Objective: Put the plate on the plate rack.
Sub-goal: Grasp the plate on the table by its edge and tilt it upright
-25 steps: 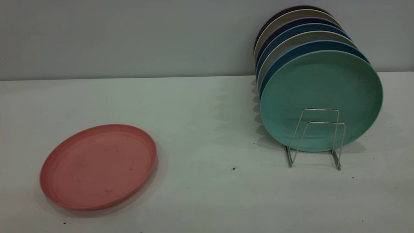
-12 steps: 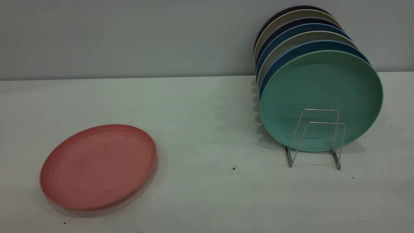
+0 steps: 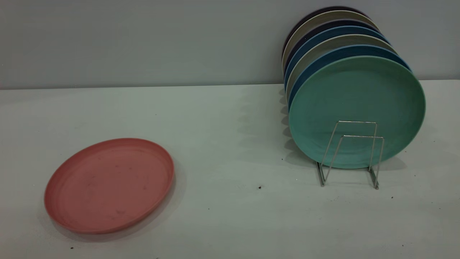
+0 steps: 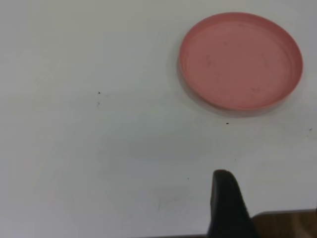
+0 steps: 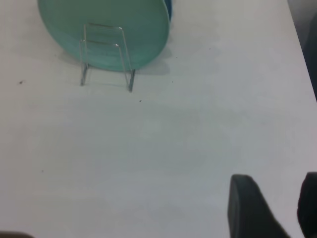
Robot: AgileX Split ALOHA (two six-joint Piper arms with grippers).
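change: nothing has moved across the last second in the exterior view; the salmon-pink plate, the rack and the stacked plates sit exactly where they were, and no arm has entered that view.
meaning for the task: the work reads as not yet begun; the pick-up is still ahead.
plate: the salmon-pink plate (image 3: 109, 185) lies flat on the white table (image 3: 230, 216), face up, at the exterior view's left, well apart from the rack and untouched.
plate rack: the silver wire plate rack (image 3: 354, 153) stands at the right, with its two front loop dividers bare and a free slot in front of the teal-green plate (image 3: 355, 104).
other plates: blue and grey-beige plates (image 3: 323, 39) stand on edge in a row behind the teal-green one.
left gripper: the left gripper (image 4: 227, 203) shows only one dark finger in its wrist view, high over bare table and well apart from the pink plate; it is spread.
right gripper: the right gripper (image 5: 277, 206) hangs over bare table well apart from the rack, its two dark fingers spread with table showing between them, holding nothing.
next step, as a judgement: the left arm is the likelier one to reach the plate's rim, since it lies on that side.
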